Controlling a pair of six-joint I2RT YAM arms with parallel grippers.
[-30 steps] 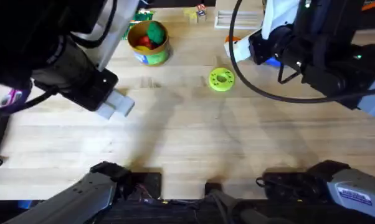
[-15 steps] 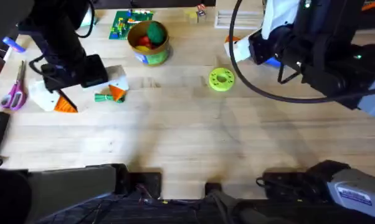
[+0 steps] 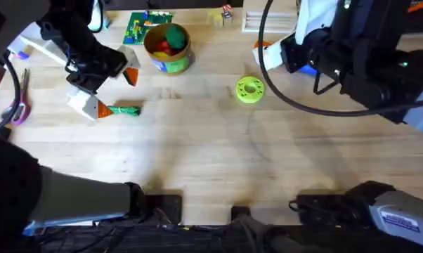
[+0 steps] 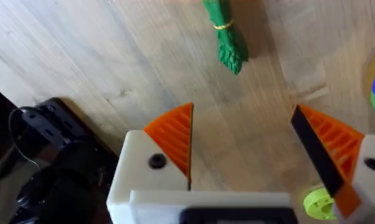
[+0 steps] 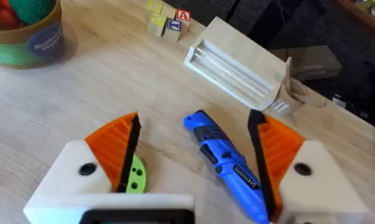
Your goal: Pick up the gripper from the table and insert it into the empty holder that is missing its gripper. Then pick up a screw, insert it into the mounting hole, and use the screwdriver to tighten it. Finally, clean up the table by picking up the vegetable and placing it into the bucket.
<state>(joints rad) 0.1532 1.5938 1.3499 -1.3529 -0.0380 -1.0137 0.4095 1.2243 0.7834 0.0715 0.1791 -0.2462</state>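
Cleanup step: left end effector [image 4: 243,149] wide open, empty, vegetable [image 4: 225,34] just ahead; next, descend and straddle it.

Right end effector [image 5: 194,152] is open above the screwdriver [image 5: 228,165].

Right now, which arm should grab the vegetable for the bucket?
Left. Its open gripper hovers right beside the vegetable, close to the bucket. The right gripper is open above the screwdriver.

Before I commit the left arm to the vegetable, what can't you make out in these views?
- Vegetable: the left wrist view's edge cuts off one end. Overhead, I cannot tell whether a finger of the left gripper touches it.
- Screwdriver: overhead, the right arm covers most of it. In the right wrist view one end runs off the edge.
- Bucket: the toys on top hide anything beneath.
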